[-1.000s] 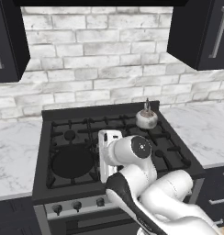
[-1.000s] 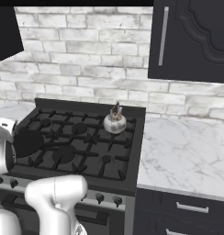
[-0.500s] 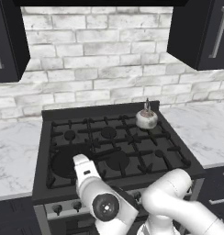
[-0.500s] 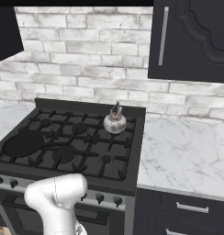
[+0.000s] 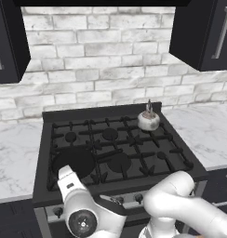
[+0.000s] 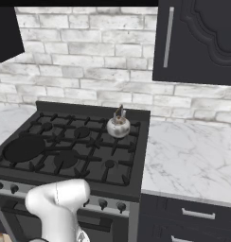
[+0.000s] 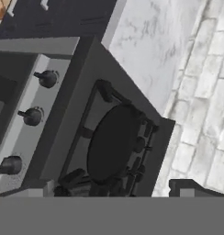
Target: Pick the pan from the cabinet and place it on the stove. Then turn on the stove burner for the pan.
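While the pan [image 5: 72, 161] sits flat on the front left burner of the stove [image 5: 115, 145], my gripper [image 7: 111, 192] hangs low by the stove's front with its fingers spread wide, holding nothing. Three round knobs [image 7: 32, 116] sit below the pan. A silver kettle [image 5: 148, 120] stands at the back right.

Three cameras on one stove [image 5: 110, 148]

Both base views look forward and down from behind the arm, left and right, sharing the stove, the kettle [image 5: 148, 120] and the brick wall [image 6: 89, 61]. The hand view sits close above the front left corner, rolled sideways, over the pan [image 7: 111, 142] and knobs [image 7: 31, 116].
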Tool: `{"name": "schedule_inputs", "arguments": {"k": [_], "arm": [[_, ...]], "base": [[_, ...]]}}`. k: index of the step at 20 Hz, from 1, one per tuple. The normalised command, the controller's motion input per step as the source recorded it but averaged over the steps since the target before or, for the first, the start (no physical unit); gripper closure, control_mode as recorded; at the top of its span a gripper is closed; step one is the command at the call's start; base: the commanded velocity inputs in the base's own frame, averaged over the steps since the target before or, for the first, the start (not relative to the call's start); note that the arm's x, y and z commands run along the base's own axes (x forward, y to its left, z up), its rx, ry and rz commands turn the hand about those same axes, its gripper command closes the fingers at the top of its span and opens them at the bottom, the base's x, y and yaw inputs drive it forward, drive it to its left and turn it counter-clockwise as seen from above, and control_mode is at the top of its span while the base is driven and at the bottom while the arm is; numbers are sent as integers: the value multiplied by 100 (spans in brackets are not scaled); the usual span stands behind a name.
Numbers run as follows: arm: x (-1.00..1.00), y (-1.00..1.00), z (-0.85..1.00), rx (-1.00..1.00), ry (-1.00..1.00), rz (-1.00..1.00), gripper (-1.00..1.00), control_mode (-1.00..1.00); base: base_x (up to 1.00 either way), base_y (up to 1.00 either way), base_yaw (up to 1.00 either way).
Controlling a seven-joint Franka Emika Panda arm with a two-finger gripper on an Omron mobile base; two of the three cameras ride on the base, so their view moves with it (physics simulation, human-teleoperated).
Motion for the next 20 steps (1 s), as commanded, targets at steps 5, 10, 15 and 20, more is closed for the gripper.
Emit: {"name": "schedule_inputs", "arguments": {"k": [5,10,15,20], "arm": [[-9,26,-13,-30,-1,0,-100,-100],[-5,27,-45,-23,-2,1,-100,-100],[-32,0,-56,-13,-17,3,-100,-100],[-20,4,-33,-18,-10,0,-100,-100]], "base": [[0,0,0],[0,0,0],[0,0,0],[0,0,0]]}}
